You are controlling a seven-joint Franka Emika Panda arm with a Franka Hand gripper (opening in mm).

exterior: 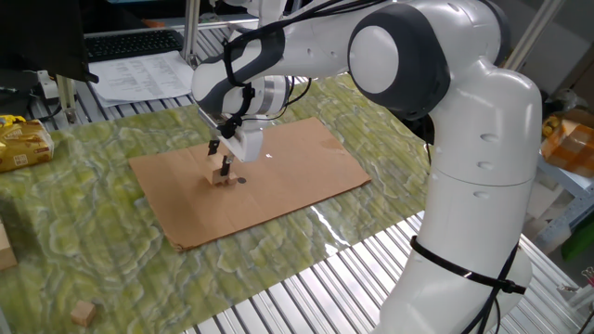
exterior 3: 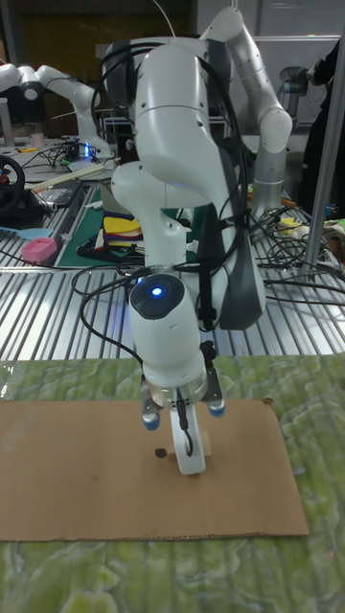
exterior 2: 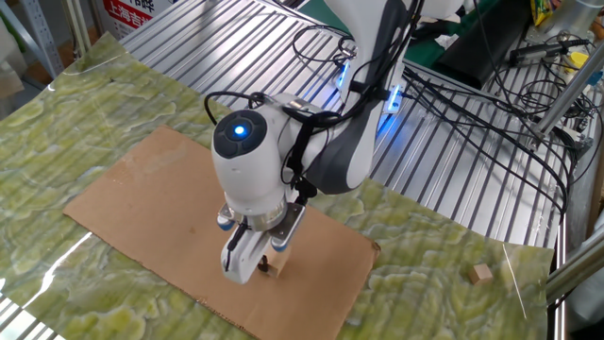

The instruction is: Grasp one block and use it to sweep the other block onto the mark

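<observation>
My gripper (exterior: 223, 168) is shut on the one block (exterior: 220, 176), a light tan wooden cube, and holds it down on the brown cardboard (exterior: 297, 162). The mark (exterior: 239, 180), a small black dot, lies just right of that cube, with a smaller block between them. In the other fixed view the cube (exterior 2: 269, 267) shows beside the white fingers (exterior 2: 241, 262) near the cardboard's front edge. The tall fixed view puts the mark (exterior 3: 160, 453) just left of the gripper (exterior 3: 187, 448). Another block lies off the cardboard on the green mat.
A mid-sized tan cube (exterior: 83, 311) lies off the cardboard on the green mat (exterior: 93, 232), and shows at the far right in the other fixed view (exterior 2: 482, 274). A yellow packet (exterior: 19, 139) and papers (exterior: 139, 74) lie at the back. Cables (exterior 2: 472, 104) cross the slatted metal table.
</observation>
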